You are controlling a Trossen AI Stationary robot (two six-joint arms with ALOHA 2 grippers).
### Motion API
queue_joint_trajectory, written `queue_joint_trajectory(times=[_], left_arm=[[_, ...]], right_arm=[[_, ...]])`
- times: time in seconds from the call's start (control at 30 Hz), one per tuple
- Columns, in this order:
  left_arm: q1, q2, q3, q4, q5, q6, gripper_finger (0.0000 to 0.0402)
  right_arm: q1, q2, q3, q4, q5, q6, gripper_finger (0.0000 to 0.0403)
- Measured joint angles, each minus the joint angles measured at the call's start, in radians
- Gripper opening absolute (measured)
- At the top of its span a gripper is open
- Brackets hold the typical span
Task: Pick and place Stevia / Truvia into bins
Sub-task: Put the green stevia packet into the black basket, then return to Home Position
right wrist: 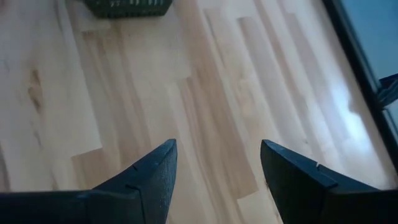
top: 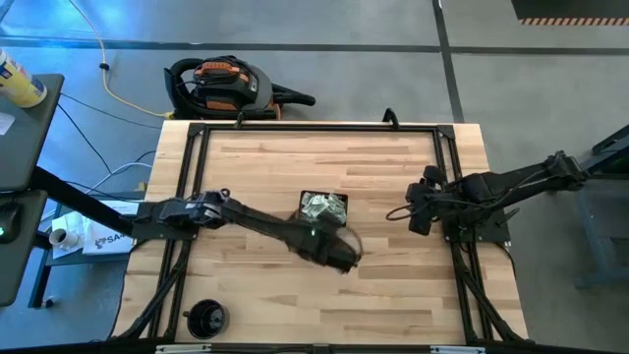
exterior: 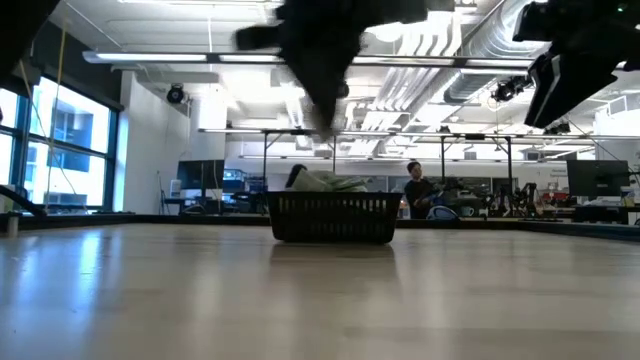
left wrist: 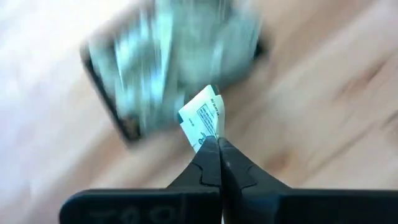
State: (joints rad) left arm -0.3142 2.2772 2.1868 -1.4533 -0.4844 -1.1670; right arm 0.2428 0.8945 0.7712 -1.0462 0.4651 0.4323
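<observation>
Your left gripper has its jaws pinching one Stevia sachet by a corner, just near of the black tray mid-worktop. That thin hold could slip, dropping it short. The right gripper waits at the right, jaws spread.

one black tray, many sachets, two arms

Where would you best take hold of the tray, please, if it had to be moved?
Grip one low mesh wall of the tray at its rim, coming from above with the open right gripper. The sachets heap above the rim, so the bare right side wall looks easiest.
</observation>
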Motion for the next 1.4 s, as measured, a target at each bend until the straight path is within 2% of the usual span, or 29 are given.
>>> queue_joint_trajectory(times=[0.1, 0.23, 0.43, 0.5, 0.63, 0.7, 0.9, 1.07, 1.13, 1.23, 1.4], left_arm=[[0.032, 0.000, 0.082, -0.002, -0.094, 0.072, 0.0024], [0.119, -0.001, 0.097, 0.000, -0.102, 0.206, 0.0032], [0.239, 0.005, -0.045, 0.135, 0.038, 0.327, 0.0031], [0.257, 0.005, -0.096, 0.183, 0.079, 0.329, 0.0044], [0.286, 0.005, -0.148, 0.242, 0.238, 0.351, 0.0078], [0.284, 0.005, -0.147, 0.240, 0.265, 0.344, 0.0092], [0.249, -0.008, -0.008, 0.187, 0.261, 0.324, 0.0136], [0.230, -0.010, 0.134, 0.063, 0.159, 0.326, 0.0172], [0.225, -0.010, 0.161, 0.009, 0.171, 0.325, 0.0184], [0.201, -0.044, 0.151, -0.006, 0.257, 0.372, 0.0198], [0.112, -0.126, 0.153, -0.018, 0.295, 0.388, 0.0211]], right_arm=[[-0.003, -0.016, 0.000, 0.001, 0.022, -0.004, 0.0222], [-0.015, -0.032, 0.000, 0.002, 0.025, -0.003, 0.0222], [-0.022, -0.034, 0.000, 0.001, 0.017, -0.003, 0.0222], [-0.022, -0.034, 0.000, -0.003, 0.015, -0.003, 0.0222], [-0.022, -0.034, 0.000, -0.012, 0.015, -0.003, 0.0222], [-0.022, -0.034, 0.000, -0.011, 0.016, -0.003, 0.0222], [-0.022, -0.034, 0.000, -0.011, 0.018, -0.003, 0.0222], [-0.022, -0.034, 0.000, -0.010, 0.015, -0.004, 0.0222], [-0.022, -0.034, 0.000, 0.003, -0.015, -0.013, 0.0222], [-0.021, -0.034, 0.001, 0.045, -0.088, -0.034, 0.0222], [-0.024, -0.031, 0.079, 0.054, -0.288, -0.016, 0.0222]])
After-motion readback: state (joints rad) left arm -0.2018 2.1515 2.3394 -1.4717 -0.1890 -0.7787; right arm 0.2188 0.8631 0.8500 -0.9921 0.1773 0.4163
